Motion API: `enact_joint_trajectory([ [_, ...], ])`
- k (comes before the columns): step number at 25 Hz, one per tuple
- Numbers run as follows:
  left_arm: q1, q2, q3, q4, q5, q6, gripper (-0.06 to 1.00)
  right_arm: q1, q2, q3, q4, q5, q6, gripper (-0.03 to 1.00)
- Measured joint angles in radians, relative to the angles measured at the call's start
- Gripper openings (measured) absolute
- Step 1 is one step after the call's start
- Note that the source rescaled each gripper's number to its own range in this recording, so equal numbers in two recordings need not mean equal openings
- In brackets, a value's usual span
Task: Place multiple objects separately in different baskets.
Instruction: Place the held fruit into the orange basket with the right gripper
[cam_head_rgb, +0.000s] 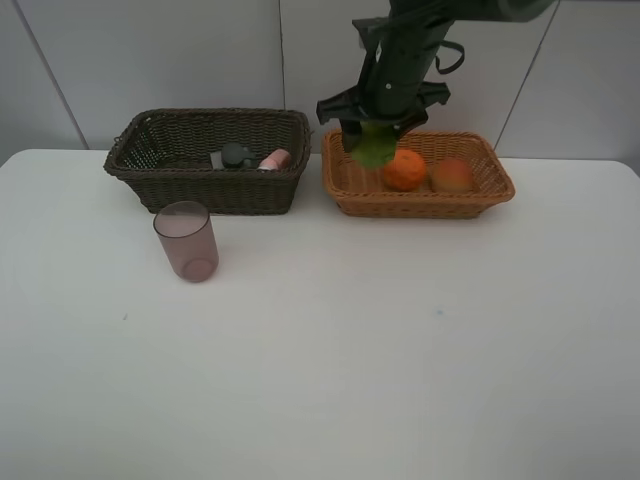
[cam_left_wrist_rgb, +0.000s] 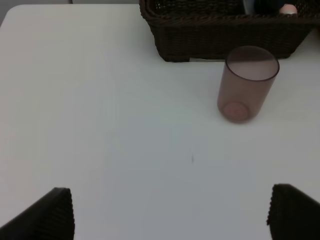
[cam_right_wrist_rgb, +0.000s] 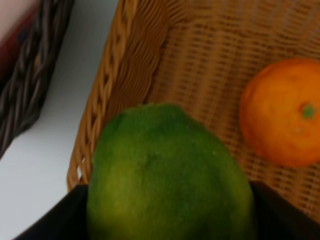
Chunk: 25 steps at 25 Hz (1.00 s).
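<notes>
Green fruit is hanging in the right claw above the tan basket.
The claw is pinching it over the end nearest the dark basket, near the orange and the red-orange fruit lying inside. The dark bottle and the pink bottle are lying in the dark basket; the pink cup is standing upright on the surface before it. The left claw is hovering spread wide, gripping nothing.

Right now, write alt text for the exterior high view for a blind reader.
The right gripper holds a green fruit over the tan basket, which holds an orange and a red-orange fruit. A dark basket to its left holds two bottles; a pink cup stands upright on the white table.
</notes>
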Motion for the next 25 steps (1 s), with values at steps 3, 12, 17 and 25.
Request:
enact_joint_trajectory([
  [3, 0.0, 0.0, 0.0, 0.0, 0.0, 0.0, 1.0, -0.034, 0.001, 0.0, -0.006, -0.082, 0.036, 0.47],
  [12, 0.0, 0.0, 0.0, 0.0, 0.0, 0.0, 1.0, -0.049, 0.051, 0.0, -0.01, -0.171, 0.127, 0.47],
  [17, 0.0, 0.0, 0.0, 0.0, 0.0, 0.0, 1.0, -0.049, 0.108, 0.0, -0.014, -0.169, 0.137, 0.47],
  [25, 0.0, 0.0, 0.0, 0.0, 0.0, 0.0, 1.0, -0.045, 0.123, 0.0, -0.017, -0.174, 0.137, 0.51],
])
